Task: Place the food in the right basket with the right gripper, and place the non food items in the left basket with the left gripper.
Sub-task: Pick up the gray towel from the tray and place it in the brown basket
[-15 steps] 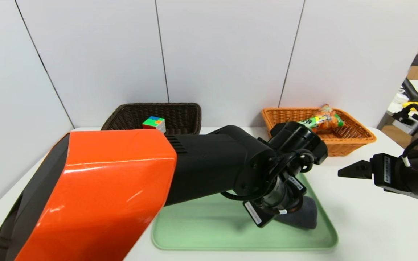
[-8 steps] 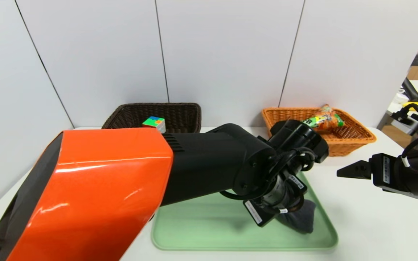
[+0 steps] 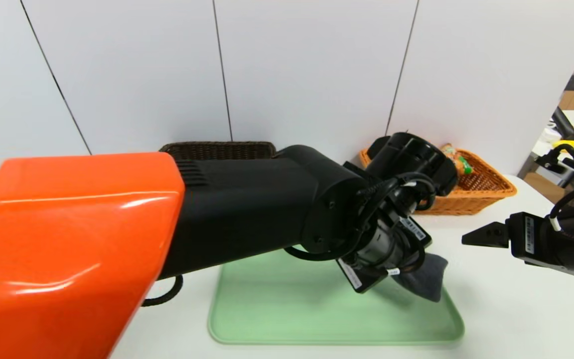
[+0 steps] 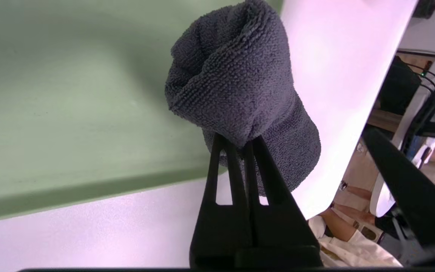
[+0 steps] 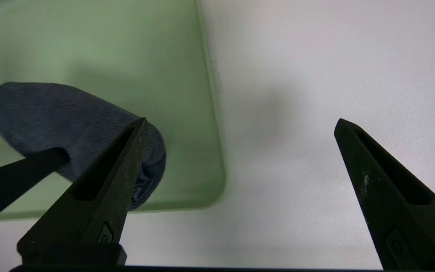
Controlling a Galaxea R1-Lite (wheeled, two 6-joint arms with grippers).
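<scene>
Cloth (image 4: 247, 83) hangs from left tool (image 4: 244, 145) over tray's (image 3: 337, 342) edge.

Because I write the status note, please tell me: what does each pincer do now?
Left pincer: closed, holding the dark gray cloth.
Right pincer: open, empty.

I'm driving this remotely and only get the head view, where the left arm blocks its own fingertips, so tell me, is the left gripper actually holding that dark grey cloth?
Observer: Yes. In the left wrist view, the left gripper is shut on the dark grey terry cloth, pinching a fold of it.
Operator: And are both fingers of the right gripper visible to you?
Observer: Yes, the right wrist view shows the right gripper wide open, with nothing between its fingertips.
Operator: What does the cloth look like near the grip?
Observer: It bulges out on both sides of the left fingertips, bunched rather than flat.
</scene>
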